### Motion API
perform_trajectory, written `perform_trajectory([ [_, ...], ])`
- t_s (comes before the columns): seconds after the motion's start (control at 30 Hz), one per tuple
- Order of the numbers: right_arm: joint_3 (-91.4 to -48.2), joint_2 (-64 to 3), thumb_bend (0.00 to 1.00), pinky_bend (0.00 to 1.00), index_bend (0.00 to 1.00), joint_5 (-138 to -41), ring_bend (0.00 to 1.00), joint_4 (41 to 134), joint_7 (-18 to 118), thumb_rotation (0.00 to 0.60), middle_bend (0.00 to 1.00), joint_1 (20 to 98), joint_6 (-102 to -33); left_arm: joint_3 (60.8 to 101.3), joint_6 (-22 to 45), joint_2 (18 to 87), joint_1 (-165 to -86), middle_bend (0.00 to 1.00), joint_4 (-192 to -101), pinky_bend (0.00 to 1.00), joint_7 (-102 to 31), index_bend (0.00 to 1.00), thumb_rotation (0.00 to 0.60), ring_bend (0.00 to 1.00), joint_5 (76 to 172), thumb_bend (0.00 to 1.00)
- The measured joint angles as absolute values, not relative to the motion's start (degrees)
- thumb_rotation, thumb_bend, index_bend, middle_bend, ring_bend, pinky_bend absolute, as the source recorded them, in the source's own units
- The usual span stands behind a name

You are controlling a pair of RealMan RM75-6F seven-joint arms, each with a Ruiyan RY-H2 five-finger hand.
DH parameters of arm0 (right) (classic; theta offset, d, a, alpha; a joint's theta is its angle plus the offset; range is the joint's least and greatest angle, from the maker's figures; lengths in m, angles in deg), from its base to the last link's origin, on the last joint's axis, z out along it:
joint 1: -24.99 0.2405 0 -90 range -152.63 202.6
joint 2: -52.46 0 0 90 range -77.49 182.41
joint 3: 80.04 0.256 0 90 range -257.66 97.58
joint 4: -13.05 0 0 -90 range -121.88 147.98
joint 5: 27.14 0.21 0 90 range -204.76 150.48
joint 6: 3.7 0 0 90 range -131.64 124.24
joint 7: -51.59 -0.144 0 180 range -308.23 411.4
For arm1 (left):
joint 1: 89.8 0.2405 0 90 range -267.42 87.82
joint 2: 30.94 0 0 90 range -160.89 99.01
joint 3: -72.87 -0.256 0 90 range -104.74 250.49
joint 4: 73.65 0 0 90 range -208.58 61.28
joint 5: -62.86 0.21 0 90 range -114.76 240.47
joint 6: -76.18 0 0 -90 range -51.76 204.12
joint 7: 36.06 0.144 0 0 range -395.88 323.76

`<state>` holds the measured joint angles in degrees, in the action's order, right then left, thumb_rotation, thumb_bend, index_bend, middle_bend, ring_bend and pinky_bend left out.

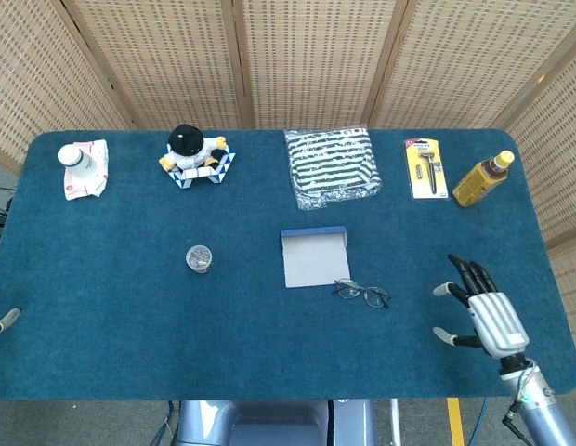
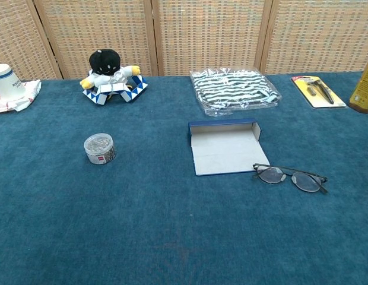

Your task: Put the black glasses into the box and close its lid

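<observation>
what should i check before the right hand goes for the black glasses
1. Thin black-framed glasses lie on the blue carpeted table: ok.
2. Flat blue cardboard box lies open: ok.
3. Glasses sit partly over the box, at its near right corner: ok.
4. Right hand holds nothing, fingers spread: ok.
5. Table between right hand and glasses bare: ok.
6. Left hand state: cannot tell, only a tip shows.
</observation>
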<state>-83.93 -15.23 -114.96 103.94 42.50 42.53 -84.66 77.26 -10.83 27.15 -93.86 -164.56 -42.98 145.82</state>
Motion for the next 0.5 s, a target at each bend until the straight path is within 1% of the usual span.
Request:
perform_trajectory([
  [0.07,-83.1,-16.7,0.25,0.0,0.39,-114.0,0.0,104.5,45.8,0.6,0.0,44.0,-81.9,77.3,-10.5,27.2,-94.0,0.0,-164.6,0.0,-42.9,0.0,0.6,0.0,145.6,0.0],
  [0.2,-80.8,-20.1,0.28,0.0,0.4,-110.6,0.0,105.4,53.8,0.6,0.0,47.0,-75.5,77.5,-9.6,27.1,-94.3,0.0,-164.5,0.0,-42.9,0.0,0.6,0.0,145.0,0.0],
  [0.27,-79.5,-22.3,0.31,0.0,0.4,-108.1,0.0,105.6,58.2,0.6,0.0,48.5,-73.1,77.6,-9.2,27.1,-94.4,0.0,-164.4,0.0,-43.0,0.0,0.6,0.0,144.7,0.0],
  [0.37,-77.8,-26.1,0.34,0.0,0.4,-103.9,0.0,105.3,63.6,0.6,0.0,50.2,-70.5,77.7,-8.6,27.1,-94.6,0.0,-164.2,0.0,-43.3,0.0,0.6,0.0,144.3,0.0],
  [0.5,-76.0,-31.2,0.34,0.0,0.4,-99.4,0.0,103.1,69.9,0.6,0.0,52.0,-68.7,77.7,-8.1,27.0,-94.8,0.0,-164.2,0.0,-43.5,0.0,0.6,0.0,144.2,0.0],
])
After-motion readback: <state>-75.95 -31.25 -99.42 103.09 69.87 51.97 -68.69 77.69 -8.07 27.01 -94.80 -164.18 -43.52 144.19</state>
